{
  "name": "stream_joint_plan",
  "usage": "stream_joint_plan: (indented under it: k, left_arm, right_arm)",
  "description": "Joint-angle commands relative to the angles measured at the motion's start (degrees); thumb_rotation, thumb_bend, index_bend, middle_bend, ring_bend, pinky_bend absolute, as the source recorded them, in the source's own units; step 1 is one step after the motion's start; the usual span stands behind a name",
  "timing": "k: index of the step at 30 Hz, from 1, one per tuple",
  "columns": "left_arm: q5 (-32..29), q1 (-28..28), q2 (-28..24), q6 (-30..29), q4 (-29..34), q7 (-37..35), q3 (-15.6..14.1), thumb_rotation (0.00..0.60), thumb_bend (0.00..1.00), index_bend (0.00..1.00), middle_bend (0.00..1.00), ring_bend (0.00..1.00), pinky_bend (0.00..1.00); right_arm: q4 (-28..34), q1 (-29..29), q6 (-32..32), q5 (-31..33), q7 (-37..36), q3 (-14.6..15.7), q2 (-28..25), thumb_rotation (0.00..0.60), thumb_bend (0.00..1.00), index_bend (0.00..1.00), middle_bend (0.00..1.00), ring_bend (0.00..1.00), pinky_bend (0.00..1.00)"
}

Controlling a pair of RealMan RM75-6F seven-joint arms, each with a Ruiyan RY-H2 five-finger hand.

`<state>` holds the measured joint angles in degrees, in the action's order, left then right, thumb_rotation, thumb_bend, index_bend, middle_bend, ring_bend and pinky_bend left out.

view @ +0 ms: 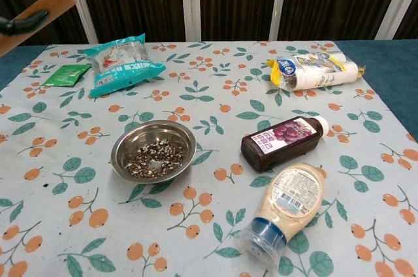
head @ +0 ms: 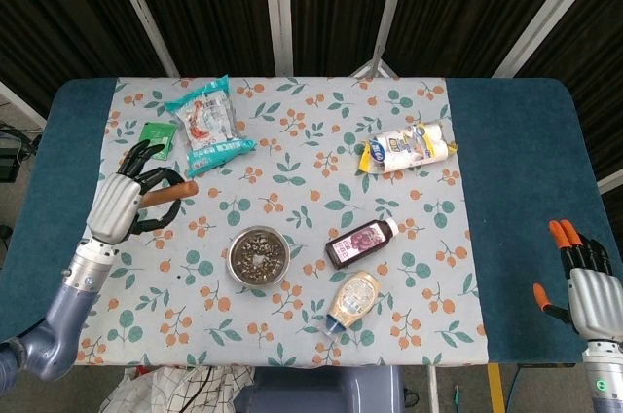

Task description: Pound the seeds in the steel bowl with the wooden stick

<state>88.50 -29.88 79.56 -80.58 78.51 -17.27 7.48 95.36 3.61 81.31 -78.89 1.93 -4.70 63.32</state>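
Left of the round steel bowl (head: 259,255) of crushed dark seeds (head: 258,252): your left hand (head: 125,201), fingers curled around the brown wooden stick (head: 167,193). Right hand (head: 585,280): fingers spread, holding nothing.

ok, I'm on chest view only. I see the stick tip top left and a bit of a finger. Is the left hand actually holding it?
Observer: Yes. In head view the left hand grips the wooden stick, which lies roughly level.
Operator: Is it over the bowl?
Observer: No. It is well left of the steel bowl, near the cloth's left edge.
Operator: Right hand?
Observer: The right hand is at the far right, off the cloth, holding nothing, fingers extended.
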Motion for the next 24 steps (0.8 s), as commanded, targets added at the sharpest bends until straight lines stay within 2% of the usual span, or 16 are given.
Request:
stream_joint_plan:
  k: [1,14,24]
  left_arm:
    - [-1.0,1.8,0.1,0.8,-3.5,-1.1,-2.0,0.600,0.73,0.62,0.61,0.11,0.01]
    - [0.1,2.0,6.9,6.6,-19.0,0.4,-6.0,0.600,0.73,0.62,0.60,0.12,0.01]
    - [-2.3,1.6,12.8,10.6,-22.3,3.6,-5.5,0.600,0.73,0.60,0.58,0.12,0.01]
  right_arm:
    - [0.1,0.0,-0.1,0.2,0.2,0.0,0.0,0.600,0.37,0.00,0.00,0.00,0.00]
    - [0.2,0.1,-0.4,0.7,1.4,0.0,0.1,0.600,0.37,0.00,0.00,0.00,0.00]
    - [0.2,-0.1,0.1,0.1,1.3,0.2,0.1,0.600,0.37,0.00,0.00,0.00,0.00]
